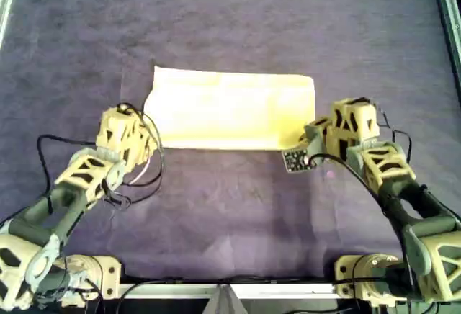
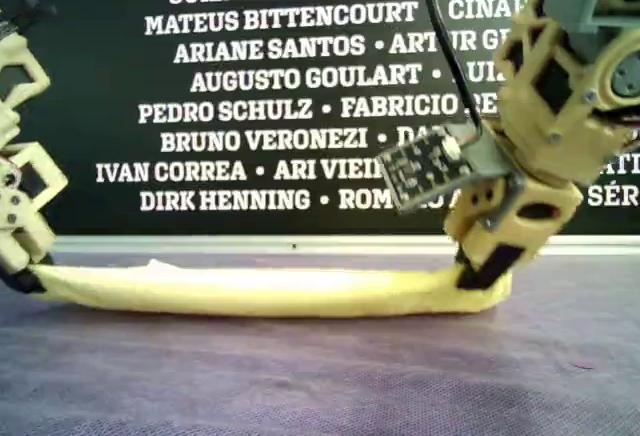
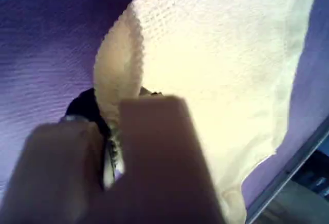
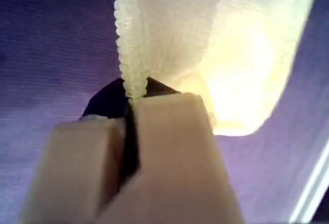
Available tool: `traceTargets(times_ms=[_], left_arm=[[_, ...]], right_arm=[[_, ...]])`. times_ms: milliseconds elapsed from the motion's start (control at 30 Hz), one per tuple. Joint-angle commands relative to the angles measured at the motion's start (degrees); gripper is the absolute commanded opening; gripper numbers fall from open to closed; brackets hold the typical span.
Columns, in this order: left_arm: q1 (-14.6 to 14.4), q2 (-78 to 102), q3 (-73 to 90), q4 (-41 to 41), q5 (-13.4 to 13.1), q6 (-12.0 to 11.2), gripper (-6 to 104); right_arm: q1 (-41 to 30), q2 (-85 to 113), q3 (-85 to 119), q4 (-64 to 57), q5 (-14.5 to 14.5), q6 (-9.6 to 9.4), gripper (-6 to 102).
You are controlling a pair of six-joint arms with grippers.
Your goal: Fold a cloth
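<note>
- While the cloth (image 1: pixel 229 109) lies folded into a long band on the purple bench (image 1: pixel 238 206), we grip its near edge at both ends.
- Our first claw (image 3: pixel 110 152) is pinched shut on the cloth's hem.
- Our second claw (image 4: pixel 128 131) is likewise clamped on the cloth's edge.

Matt woven cloth (image 1: pixel 230 109) on seemingly felt-like mat (image 1: pixel 230 206).
</note>
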Motion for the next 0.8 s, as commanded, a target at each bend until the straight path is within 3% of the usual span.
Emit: traceTargets(times_ms=[0,333,433,533,633,767], left_arm=[[-1.2,4.2,1.1,0.0,0.1,0.2,-1],[-1.2,4.6,4.7,0.0,0.1,-0.3,0],[-1.1,4.6,4.7,0.0,0.1,0.4,3],[-1.0,4.7,5.4,0.0,0.0,0.4,15],[-1.1,6.5,8.2,0.0,-0.4,0.4,35],[-1.1,16.7,15.4,0.0,0.0,0.4,60]], right_arm=[[0.1,4.5,0.6,1.4,-0.4,0.18,-2],[-0.6,4.5,2.7,1.5,-0.4,0.18,-1],[-1.0,4.5,2.7,1.1,-0.4,0.18,3],[-1.0,4.7,2.8,1.8,-0.4,0.18,17],[-1.1,8.0,4.0,1.9,-0.4,0.18,32],[-1.1,17.8,8.9,1.9,-0.3,0.18,43]])
